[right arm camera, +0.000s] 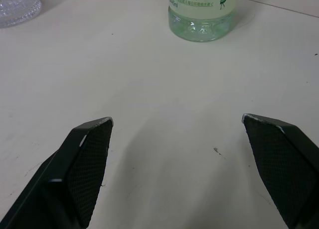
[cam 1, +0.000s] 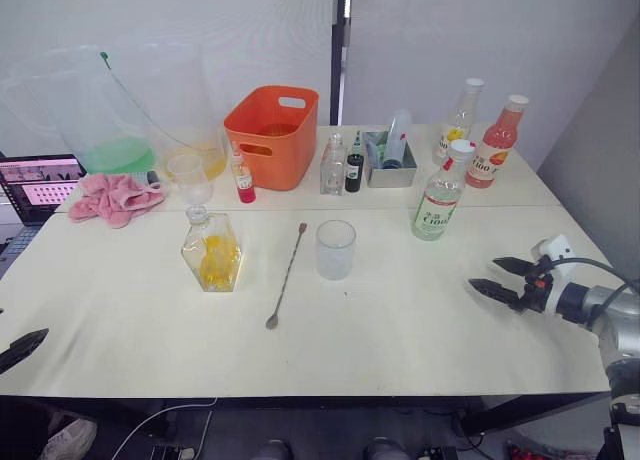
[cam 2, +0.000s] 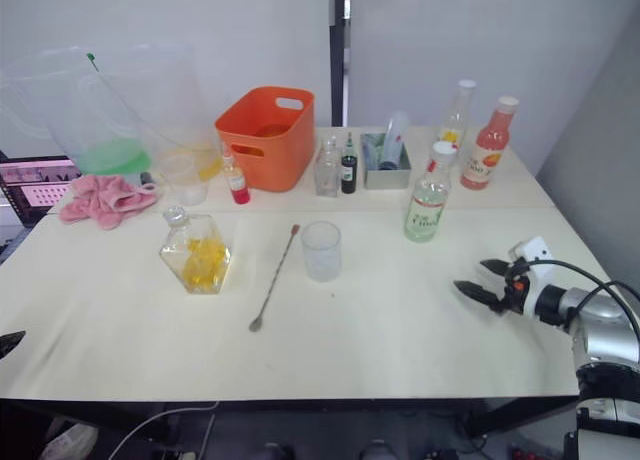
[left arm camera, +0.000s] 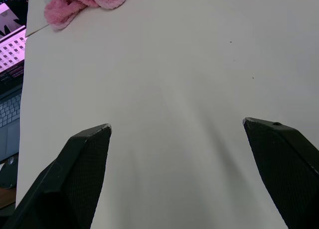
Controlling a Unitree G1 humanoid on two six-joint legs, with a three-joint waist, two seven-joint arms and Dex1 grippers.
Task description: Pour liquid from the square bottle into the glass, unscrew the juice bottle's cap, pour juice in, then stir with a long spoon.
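Right gripper [cam 1: 508,278] low, jaws spread.

Even, bright, diffuse light falls from above on the cream-white tabletop [cam 1: 400,320], so the clear ribbed drinking glass [cam 1: 335,249] and the long metal stirring spoon [cam 1: 286,275] cast only faint, soft shadows. There is no harsh glare. In the wrist views the black textured fingers [right arm camera: 82,167] are sharp at their tips, with pale blurred shadows beneath them.
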